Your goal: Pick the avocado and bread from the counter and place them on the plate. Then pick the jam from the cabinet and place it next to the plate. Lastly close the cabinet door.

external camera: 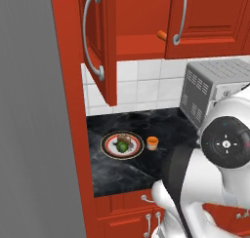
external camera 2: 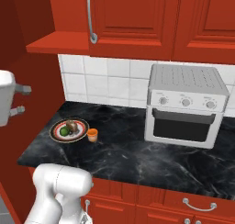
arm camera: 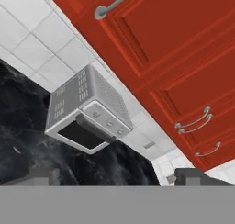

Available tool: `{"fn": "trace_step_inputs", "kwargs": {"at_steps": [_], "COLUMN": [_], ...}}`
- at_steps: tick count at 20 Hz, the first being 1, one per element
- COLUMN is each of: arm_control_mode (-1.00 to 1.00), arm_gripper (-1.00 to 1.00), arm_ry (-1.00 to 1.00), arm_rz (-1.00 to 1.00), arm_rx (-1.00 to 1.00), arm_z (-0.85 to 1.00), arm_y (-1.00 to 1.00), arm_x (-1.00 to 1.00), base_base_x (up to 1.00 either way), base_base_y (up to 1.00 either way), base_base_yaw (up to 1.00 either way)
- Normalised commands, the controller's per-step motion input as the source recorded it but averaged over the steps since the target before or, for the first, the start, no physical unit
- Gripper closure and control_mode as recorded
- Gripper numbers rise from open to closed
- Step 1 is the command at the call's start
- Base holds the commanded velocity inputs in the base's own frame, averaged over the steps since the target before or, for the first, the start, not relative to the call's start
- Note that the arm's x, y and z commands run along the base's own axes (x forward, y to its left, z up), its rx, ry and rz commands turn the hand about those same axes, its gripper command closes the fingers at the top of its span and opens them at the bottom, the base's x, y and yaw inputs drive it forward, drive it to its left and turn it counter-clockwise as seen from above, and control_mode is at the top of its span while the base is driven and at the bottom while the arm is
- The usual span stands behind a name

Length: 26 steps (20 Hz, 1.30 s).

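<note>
The plate (external camera: 108, 147) lies on the black counter (external camera: 127, 176) with the dark-green avocado (external camera: 122, 147) and the brown bread (external camera: 123, 137) on it. The small orange jam (external camera: 153, 143) stands just right of the plate, a little apart from it. The same plate (external camera 2: 79, 131), avocado (external camera 2: 64, 131), bread (external camera 2: 71, 126) and jam (external camera 2: 92, 135) show in the right base view. The cabinet door (external camera: 106, 34) stands swung open over the counter's left end. My gripper (external camera 2: 21, 100) hovers high to the left of the plate, open and empty. Its fingertips (arm camera: 43, 175) point toward the toaster oven.
A silver toaster oven (external camera 2: 186, 106) sits at the back right of the counter. An elongated orange item (external camera: 161, 35) lies on the open cabinet's shelf (external camera: 141, 49). A closed red door (external camera 2: 133, 14) hangs right of the opening. Red drawers (external camera 2: 183, 202) run below the counter.
</note>
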Motion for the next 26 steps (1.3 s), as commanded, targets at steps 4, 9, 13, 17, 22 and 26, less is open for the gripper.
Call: {"fn": "trace_step_inputs", "kwargs": {"at_steps": [4, 9, 13, 17, 22, 26], "arm_control_mode": [-1.00, -1.00, -1.00, -1.00, -1.00, -1.00], "arm_gripper": [-1.00, -1.00, -1.00, -1.00, -1.00, -1.00], "arm_ry": [0.01, 0.02, 0.01, 0.08, 0.18, 0.19], "arm_rz": [0.14, 0.15, 0.16, 0.14, 0.11, 0.08], "arm_rx": [-0.22, -0.19, -0.13, -0.10, -0.06, -0.08], "arm_z": [0.00, 0.00, 0.00, 0.00, 0.00, 0.00], "arm_y": [0.45, 0.45, 0.40, 0.42, 0.46, 0.54], "arm_x": [0.00, 0.00, -0.07, 0.00, 0.00, 0.00], "base_base_x": [0.00, 0.00, 0.00, 0.00, 0.00, 0.00], "base_base_y": [0.00, 0.00, 0.00, 0.00, 0.00, 0.00], "base_base_yaw": [0.00, 0.00, 0.00, 0.00, 0.00, 0.00]}}
